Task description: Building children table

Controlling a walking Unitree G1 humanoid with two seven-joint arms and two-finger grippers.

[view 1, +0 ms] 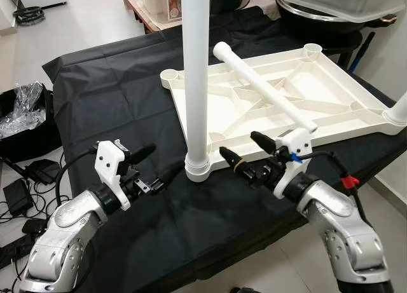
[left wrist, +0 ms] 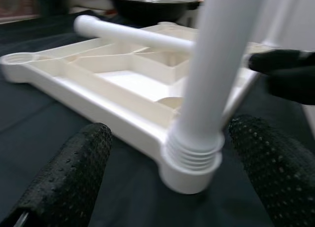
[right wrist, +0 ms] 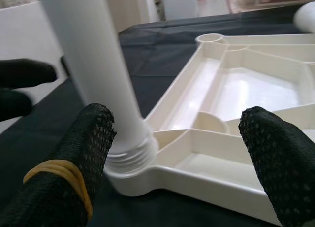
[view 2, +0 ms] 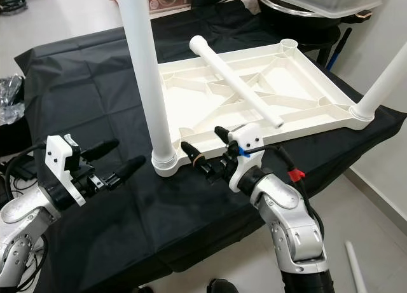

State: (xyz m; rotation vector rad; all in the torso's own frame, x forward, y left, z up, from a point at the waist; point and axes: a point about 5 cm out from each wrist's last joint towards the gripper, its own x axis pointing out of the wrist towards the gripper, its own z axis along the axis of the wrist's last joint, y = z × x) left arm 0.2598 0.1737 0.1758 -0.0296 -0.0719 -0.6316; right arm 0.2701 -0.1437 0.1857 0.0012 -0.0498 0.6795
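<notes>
1. Left eye view: a white plastic children's tabletop (view 1: 331, 124) lies upside down on a black cloth (view 1: 114, 89) spread over a work surface, ribbed underside facing up, so that the corner sockets are open for legs.
2. One white upright leg (view 1: 196, 70) already stands in the near corner socket, its threaded collar seated against the rim. A second fitted leg (view 1: 399, 109) rises from the corner on the robot's right.
3. A loose leg (view 1: 264, 86) lies diagonally across the ribs of the tabletop, within reach, likely waiting for one of the two far corner sockets that stand empty.
4. The left gripper (view 1: 149, 166) hovers just beside the upright leg on the robot's left, fingers spread apart and holding nothing.
5. The right gripper (view 1: 245, 150) sits on the other side of the same leg, near the tabletop's front edge, its fingers also spread and empty; one finger carries a yellow rubber band (right wrist: 59, 180).
6. Both wrist views look straight at the leg's collar between the fingers, which suggests the arms flank it either to tighten it or having just seated it.
7. Roughly half the legs appear fitted.
</notes>
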